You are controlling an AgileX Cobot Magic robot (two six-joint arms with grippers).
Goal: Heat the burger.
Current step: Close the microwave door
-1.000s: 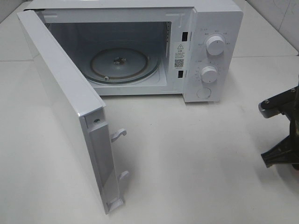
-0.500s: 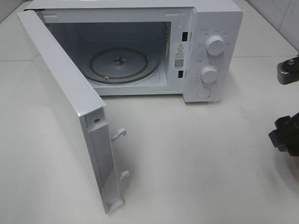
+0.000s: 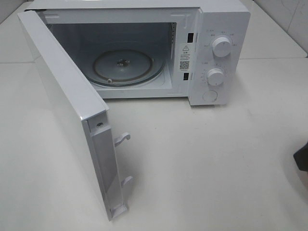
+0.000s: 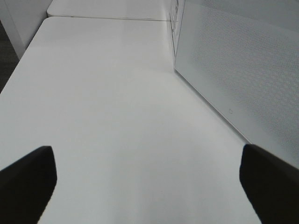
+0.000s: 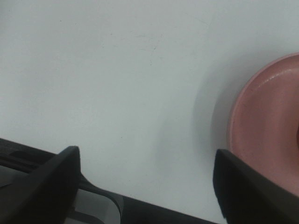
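Observation:
The burger is not in any view. A pink plate [image 5: 268,130] lies on the white table at the edge of the right wrist view, only partly in frame. My right gripper [image 5: 145,186] is open and empty, just above the table, with the plate next to one finger [image 5: 247,186]. In the exterior view only a dark sliver of the right arm [image 3: 302,159] shows at the right edge. My left gripper [image 4: 147,186] is open and empty over bare table, with the outer face of the microwave door [image 4: 233,70] beside it.
The white microwave [image 3: 216,29] stands at the back with its door [image 3: 67,106] swung wide open toward the front left. Its glass turntable [image 3: 122,67] is bare. Two knobs [image 3: 221,46] are on its right panel.
My right arm has moved right and down, out of the exterior view except for a sliver. The microwave and its door have not moved.

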